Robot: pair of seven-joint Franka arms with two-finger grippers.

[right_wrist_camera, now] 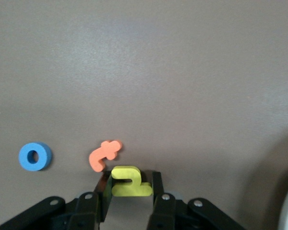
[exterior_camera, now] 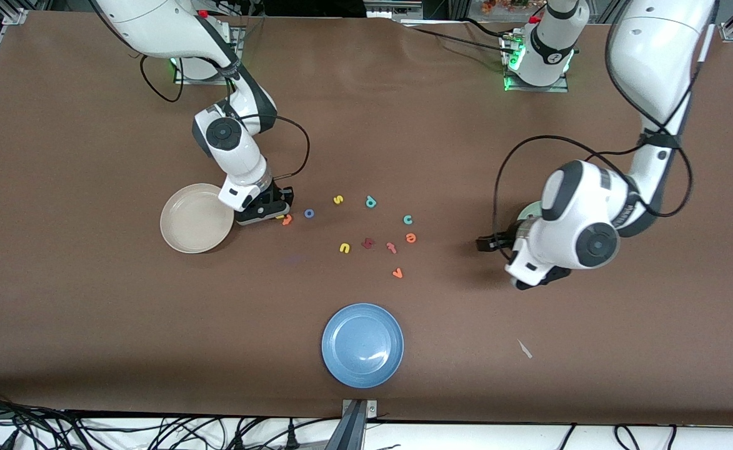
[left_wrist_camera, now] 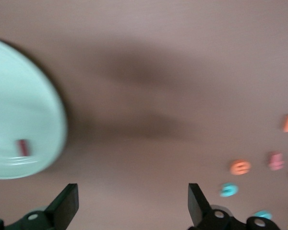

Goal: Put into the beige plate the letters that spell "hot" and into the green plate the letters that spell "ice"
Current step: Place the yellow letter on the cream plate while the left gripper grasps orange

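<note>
**Inventory: letters, plates, grippers**

Front view. The beige plate (exterior_camera: pixel 196 218) is found toward the right arm's end of the table, with nothing in it. The right gripper (exterior_camera: pixel 270 211) is set low just beside it, and the orange t (exterior_camera: pixel 287 219) and blue o (exterior_camera: pixel 309 213) lie next to it. Mid-table are scattered the yellow s (exterior_camera: pixel 338 199), teal p (exterior_camera: pixel 370 202), teal c (exterior_camera: pixel 407 219), orange e (exterior_camera: pixel 410 237), yellow u (exterior_camera: pixel 344 248), a dark red letter (exterior_camera: pixel 368 243), pink t (exterior_camera: pixel 392 247) and orange v (exterior_camera: pixel 397 272). The blue plate (exterior_camera: pixel 362 344) lies nearest the camera. The green plate (exterior_camera: pixel 530 211) is largely hidden under the left arm.

Left wrist view. The left gripper (left_wrist_camera: pixel 133 205) is seen with fingers wide apart, holding nothing, over bare table beside the green plate (left_wrist_camera: pixel 19 96), in which the dark red i (left_wrist_camera: pixel 23 147) lies.

Right wrist view. The yellow h (right_wrist_camera: pixel 129 181) is clamped between the right gripper's (right_wrist_camera: pixel 130 191) fingers, at table level.
</note>
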